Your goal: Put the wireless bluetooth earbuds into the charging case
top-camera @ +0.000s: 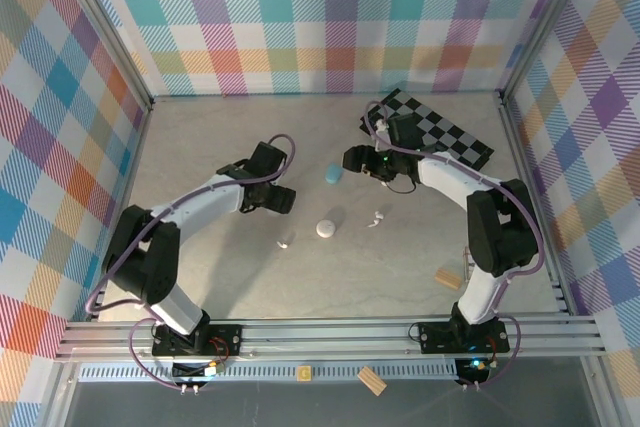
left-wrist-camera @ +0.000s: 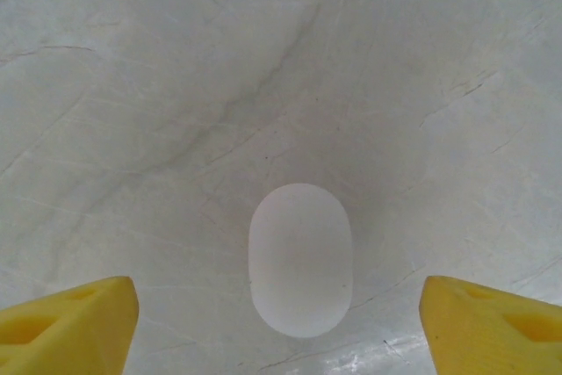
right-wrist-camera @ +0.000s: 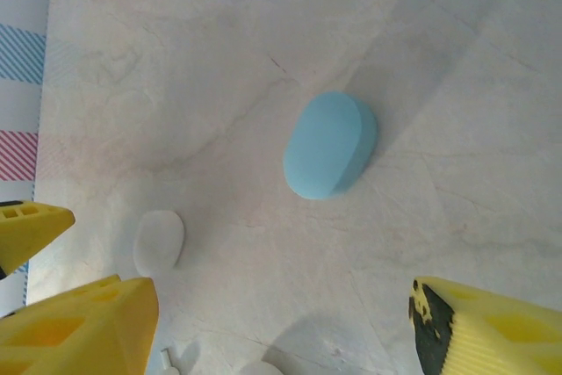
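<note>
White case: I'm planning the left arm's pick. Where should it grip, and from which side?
Across its narrow middle, on the two long sides, coming straight down. The white case lies flat on the table, lengthwise between the left gripper's open jaws, so they would likely close squarely.

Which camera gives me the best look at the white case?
Left wrist: the white case sits large, central and unblocked. Top external has it almost hidden under the left gripper; right wrist catches it small near the left edge.
</note>
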Controlling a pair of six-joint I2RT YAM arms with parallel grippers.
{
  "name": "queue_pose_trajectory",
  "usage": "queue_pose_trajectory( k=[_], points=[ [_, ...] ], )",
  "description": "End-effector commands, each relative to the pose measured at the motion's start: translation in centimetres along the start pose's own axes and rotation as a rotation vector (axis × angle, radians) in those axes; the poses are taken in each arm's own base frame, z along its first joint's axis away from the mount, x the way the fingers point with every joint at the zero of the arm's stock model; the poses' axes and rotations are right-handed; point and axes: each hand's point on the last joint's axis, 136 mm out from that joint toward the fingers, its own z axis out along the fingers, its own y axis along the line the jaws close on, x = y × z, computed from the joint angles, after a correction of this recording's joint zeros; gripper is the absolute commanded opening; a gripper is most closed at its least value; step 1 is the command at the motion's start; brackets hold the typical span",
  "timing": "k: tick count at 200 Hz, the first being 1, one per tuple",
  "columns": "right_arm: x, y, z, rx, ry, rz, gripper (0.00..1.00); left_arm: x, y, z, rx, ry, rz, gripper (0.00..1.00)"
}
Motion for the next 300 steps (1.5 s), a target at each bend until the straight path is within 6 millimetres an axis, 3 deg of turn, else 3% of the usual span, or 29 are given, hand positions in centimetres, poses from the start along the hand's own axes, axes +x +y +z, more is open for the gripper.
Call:
queue_pose_trajectory(
  k=[1,80,159,226,260,300],
  points=[
    [-0.6,0.9,-1.2,-0.041,-0.029,-0.019,0.75,1.1,0.2,0.7,0.005,0.089,0.007,0.79],
    [-0.5,0.1,-1.2,-0.038,-0.028,0.0,0.76,2.4,0.2,3.8,-0.02,0.14,-0.014,0.64],
    [-0.6,0.5,-2.3,-0.051,-0.043,0.009,0.76,2.3,-0.4,4.0,0.012,0.139,-0.016,0.43],
    [0.5,2.9,-4.5,-0.16,-0.003,0.022,0.75,0.0,-1.7,0.8,0.118,-0.022,0.0,0.42],
    [2.4,4.6,-5.6,-0.249,0.084,0.041,0.76,-2.9,-4.1,-2.3,0.28,-0.243,0.042,0.42],
    [4.7,7.0,-5.9,-0.439,0.22,0.066,0.76,-4.3,-8.5,-6.4,0.489,-0.49,0.205,0.43]
  ],
)
